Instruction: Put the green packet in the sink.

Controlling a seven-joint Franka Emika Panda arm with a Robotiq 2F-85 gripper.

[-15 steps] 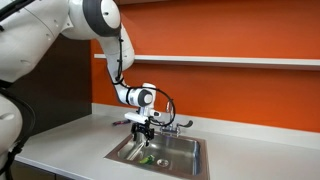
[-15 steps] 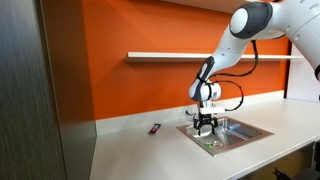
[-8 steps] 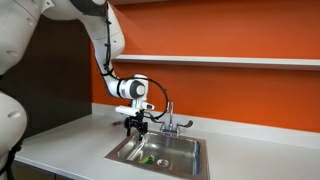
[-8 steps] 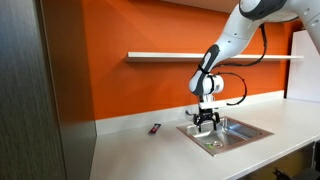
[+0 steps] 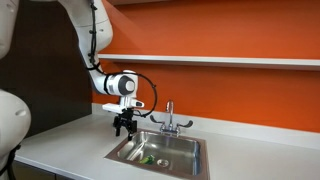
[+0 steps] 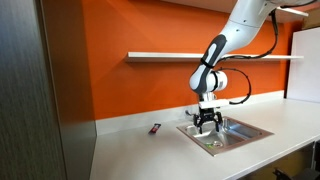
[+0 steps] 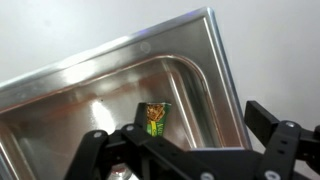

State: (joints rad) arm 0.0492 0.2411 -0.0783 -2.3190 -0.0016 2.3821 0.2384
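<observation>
The green packet (image 7: 155, 119) lies on the floor of the stainless steel sink (image 7: 214, 60), near one wall; it also shows as a small green spot in an exterior view (image 5: 146, 158). The sink shows in both exterior views (image 5: 190, 166) (image 6: 257, 130), with a chrome faucet (image 5: 168, 115) behind it. My gripper (image 5: 124, 126) hangs open and empty above the sink's edge, over the counter side, and shows again in an exterior view (image 6: 206, 122). In the wrist view its black fingers (image 7: 195, 140) frame the basin and hold nothing.
A small thin purple object (image 6: 155, 128) lies on the white counter (image 5: 60, 150) beside the sink. An orange wall with a white shelf (image 5: 230, 61) runs behind. A dark cabinet (image 6: 40, 90) stands at the counter's end.
My gripper has moved sideways away from the middle of the sink toward its edge and risen a little. The packet stays on the sink floor.
</observation>
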